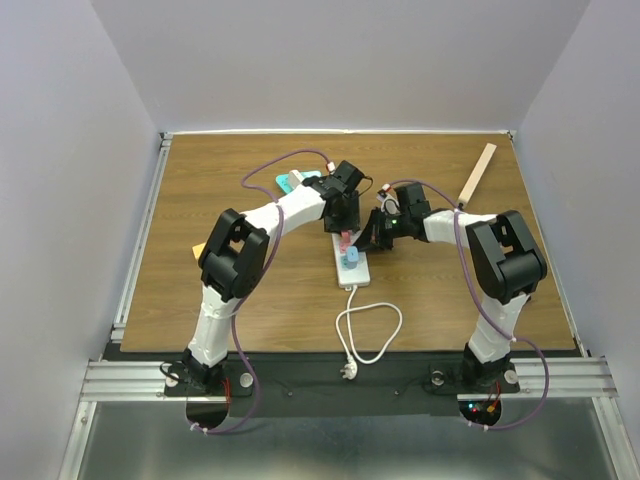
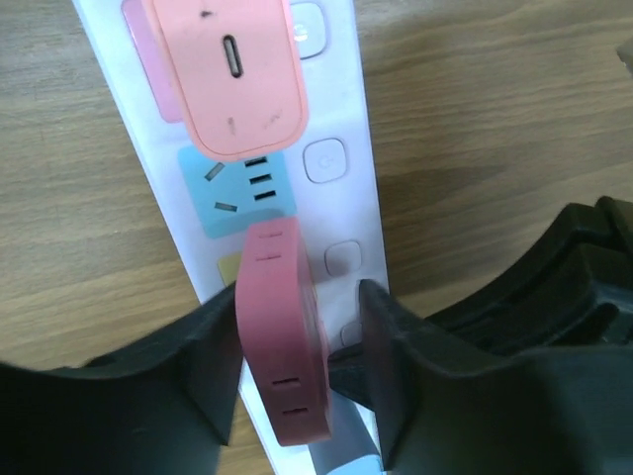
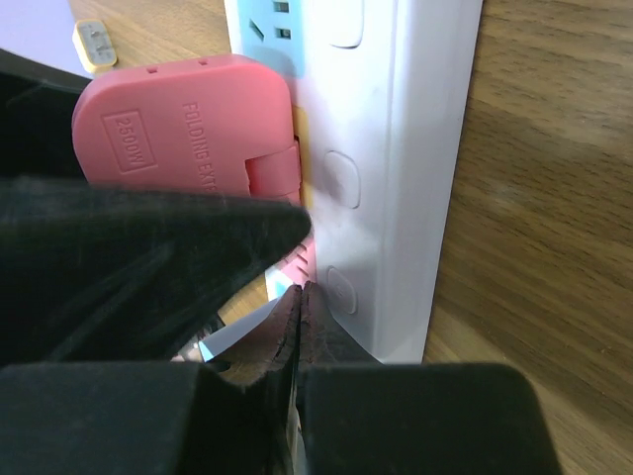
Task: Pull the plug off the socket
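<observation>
A white power strip [image 1: 357,276] lies mid-table. A dark pink plug [image 2: 282,341] stands plugged into it, and shows in the right wrist view [image 3: 183,124] too. My left gripper [image 1: 343,222] is open and straddles this plug [image 2: 297,302]. Its left finger [image 2: 213,366] is against the plug's side and its right finger [image 2: 386,366] stands a little apart. My right gripper [image 1: 372,238] is shut and empty. Its tips [image 3: 302,297] rest on the strip [image 3: 415,148] beside the buttons, next to the plug.
A lighter pink adapter [image 2: 232,74] sits further along the strip [image 2: 341,119]. The strip's white cable [image 1: 368,335] loops toward the near edge. A wooden stick [image 1: 477,172] lies back right, and a teal object [image 1: 295,180] back left by a purple cable.
</observation>
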You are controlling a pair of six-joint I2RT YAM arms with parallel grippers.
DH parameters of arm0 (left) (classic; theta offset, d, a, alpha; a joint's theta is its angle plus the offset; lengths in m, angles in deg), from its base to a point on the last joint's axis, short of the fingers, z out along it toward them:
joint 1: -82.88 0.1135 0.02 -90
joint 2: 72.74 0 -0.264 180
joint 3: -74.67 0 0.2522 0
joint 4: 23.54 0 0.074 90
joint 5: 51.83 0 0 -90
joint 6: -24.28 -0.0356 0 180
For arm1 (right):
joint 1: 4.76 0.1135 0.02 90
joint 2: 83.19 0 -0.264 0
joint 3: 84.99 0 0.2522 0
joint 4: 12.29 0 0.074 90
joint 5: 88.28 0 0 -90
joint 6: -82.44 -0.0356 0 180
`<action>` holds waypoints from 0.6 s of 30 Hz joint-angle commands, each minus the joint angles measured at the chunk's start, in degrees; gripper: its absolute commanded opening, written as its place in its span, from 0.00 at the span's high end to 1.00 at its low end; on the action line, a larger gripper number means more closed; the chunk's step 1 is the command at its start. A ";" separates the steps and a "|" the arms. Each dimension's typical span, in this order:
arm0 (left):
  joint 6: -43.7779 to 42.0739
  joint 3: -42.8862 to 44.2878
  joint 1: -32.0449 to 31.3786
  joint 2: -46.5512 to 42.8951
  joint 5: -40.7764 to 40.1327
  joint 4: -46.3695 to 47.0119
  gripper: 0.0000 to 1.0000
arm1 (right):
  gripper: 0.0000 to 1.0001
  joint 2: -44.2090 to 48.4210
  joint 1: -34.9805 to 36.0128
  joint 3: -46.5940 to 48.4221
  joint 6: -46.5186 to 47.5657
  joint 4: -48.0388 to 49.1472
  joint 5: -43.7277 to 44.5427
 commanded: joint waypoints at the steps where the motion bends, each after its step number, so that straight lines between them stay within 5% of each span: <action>1: -1.50 -0.31 -0.05 -0.47 -0.32 -0.72 0.49 | 0.99 -1.53 -0.46 -0.70 0.56 1.43 3.10; 7: -2.82 4.25 -0.05 0.85 -0.93 -3.43 1.00 | 1.00 -1.79 -0.46 -1.67 0.56 1.43 5.38; 18: -8.61 26.30 -0.05 3.66 -6.03 -16.79 1.00 | 1.00 -5.74 -0.37 -1.67 0.04 -1.20 9.78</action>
